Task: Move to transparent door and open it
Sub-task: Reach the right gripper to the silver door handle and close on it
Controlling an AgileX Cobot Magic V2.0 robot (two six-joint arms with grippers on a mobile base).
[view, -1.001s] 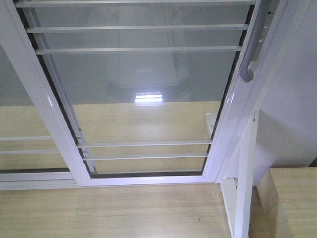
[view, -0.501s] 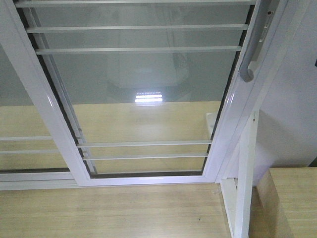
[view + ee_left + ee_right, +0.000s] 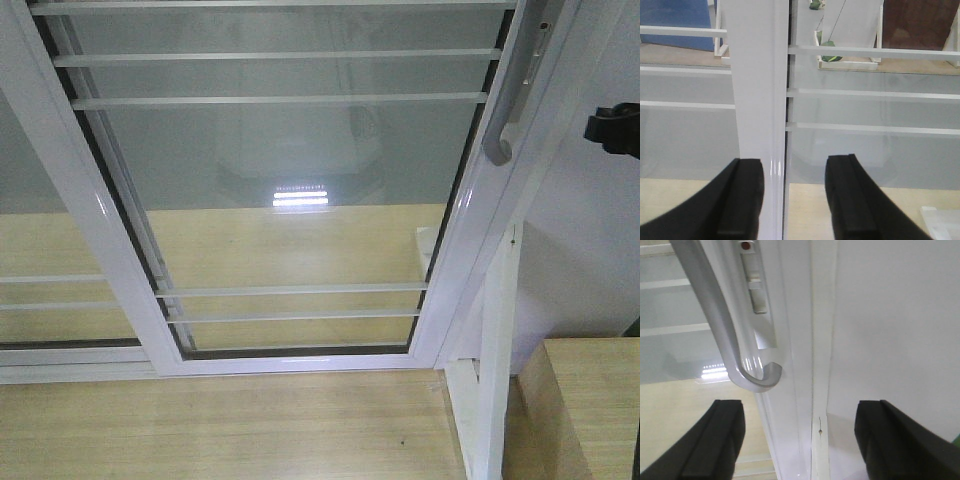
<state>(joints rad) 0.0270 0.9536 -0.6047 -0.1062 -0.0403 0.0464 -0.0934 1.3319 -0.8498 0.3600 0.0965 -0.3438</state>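
Black right arm (image 3: pixel 612 127) had poked in at the right edge since a moment ago. Left gripper (image 3: pixel 792 172) held its fingers spread before a white stile (image 3: pixel 760 100). The transparent door (image 3: pixel 290 180) stood straight ahead, and the right gripper (image 3: pixel 800 415) gaped wide below its grey handle (image 3: pixel 720 325).

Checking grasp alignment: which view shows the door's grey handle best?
Right wrist view: the grey handle is large, its curved lower end and latch plate clear. Front view catches only its lower part at the top edge. Left wrist view shows a white stile and glass panes, but no handle.
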